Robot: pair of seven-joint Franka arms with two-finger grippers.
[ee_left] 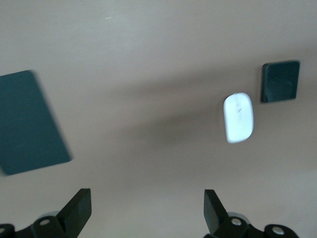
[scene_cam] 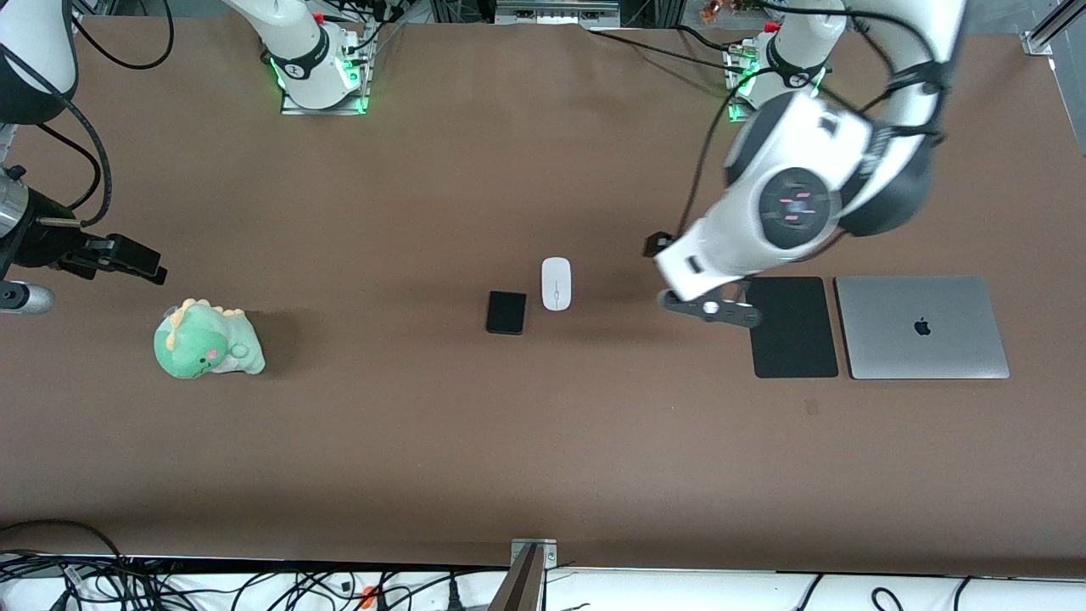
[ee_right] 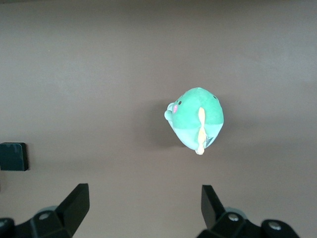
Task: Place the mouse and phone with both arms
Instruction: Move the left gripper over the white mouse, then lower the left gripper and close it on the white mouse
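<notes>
From the front view, the left arm (scene_cam: 814,195) is bending down from its base over the brown counter (scene_cam: 424,441), its wrist hanging above the edge of the black mouse pad (scene_cam: 797,339) that is lying just beside a closed silver laptop (scene_cam: 922,327); the left gripper (scene_cam: 711,307) is showing only as a dark bracket there. The white mouse (scene_cam: 556,283) is sitting mid-counter with the black phone (scene_cam: 506,312) just beside it, slightly nearer the camera and toward the right arm's end. The right arm (scene_cam: 34,59) is waiting at the view's edge, the right gripper (scene_cam: 127,259) hanging in the air above a green plush dinosaur (scene_cam: 208,341). In the left wrist view, the left gripper (ee_left: 147,210) is holding its fingers (ee_left: 79,206) wide apart with nothing between them, looking down on the mouse (ee_left: 238,118), phone (ee_left: 280,81) and mouse pad (ee_left: 29,121). In the right wrist view, the right gripper (ee_right: 144,208) is likewise spreading its fingers (ee_right: 77,203) wide and empty, with the dinosaur (ee_right: 197,119) on the counter below and the phone (ee_right: 13,156) at the frame's edge.
</notes>
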